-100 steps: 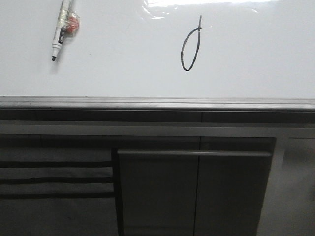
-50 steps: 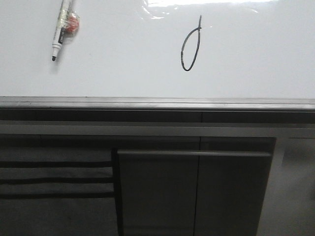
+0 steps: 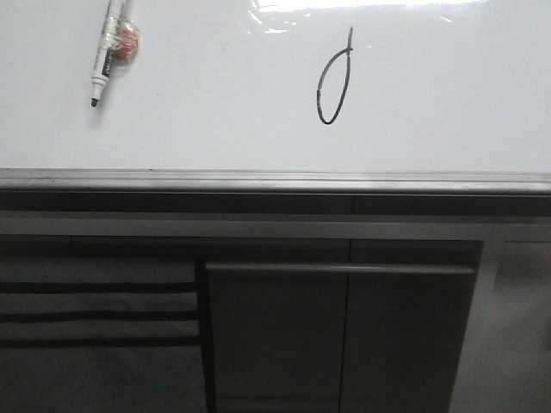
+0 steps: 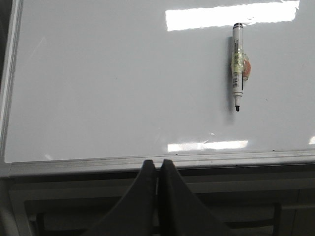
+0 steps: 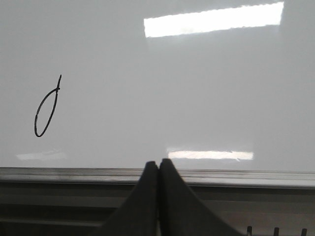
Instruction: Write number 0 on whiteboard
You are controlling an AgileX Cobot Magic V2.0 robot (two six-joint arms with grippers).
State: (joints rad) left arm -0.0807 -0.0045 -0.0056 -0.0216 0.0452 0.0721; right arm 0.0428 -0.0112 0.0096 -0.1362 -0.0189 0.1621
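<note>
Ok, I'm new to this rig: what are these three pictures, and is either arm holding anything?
It is a two-arm robot. The front view looks forward over the whiteboard, where the number 0 is drawn and a marker lies uncapped to its left. The other two pictures come from cameras on the wrists. The left wrist view shows the left gripper shut and empty at the board's near edge, with the marker lying beyond it. The right wrist view shows the right gripper shut and empty too, with the 0 beyond it. Nothing is held.
</note>
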